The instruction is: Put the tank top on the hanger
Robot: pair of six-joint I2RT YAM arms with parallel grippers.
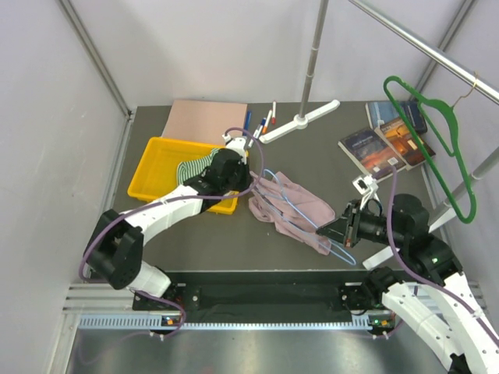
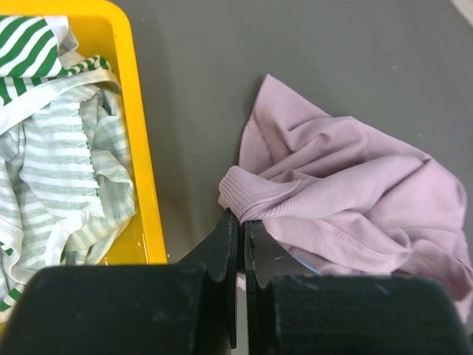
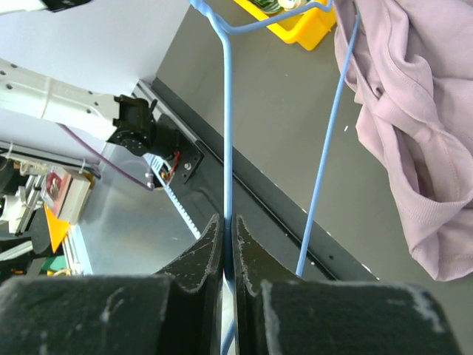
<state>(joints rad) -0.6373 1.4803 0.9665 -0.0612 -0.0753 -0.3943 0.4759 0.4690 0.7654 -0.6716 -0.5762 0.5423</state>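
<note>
Inspector: Location of tank top (image 1: 295, 204)?

Surveyor: Mid-bench, bunched just right of the yellow tray (image 1: 160, 156), lying along the hanger (image 3: 227, 111).

Inspector: Fingers?

Surveyor: Left fingers (image 2: 225, 240) clenched on its ribbed edge at the far-left end. Right fingers (image 3: 205, 248) clamped on the hanger's wire toward the near right corner. The long axis runs diagonally between them. Strap threading: cannot tell. The left arm appears better placed to draw fabric along the wire.

Left arm (image 1: 168, 209): reaches forward-right from base, elbow bent, wrist low over table.
Left gripper (image 2: 240, 222): jaws pressed together, pinching tank top (image 2: 355, 192) edge.
Right arm (image 1: 413, 222): folded, wrist pointing left.
Right gripper (image 3: 228, 225): jaws clamped on hanger (image 3: 227, 111) wire.
</note>
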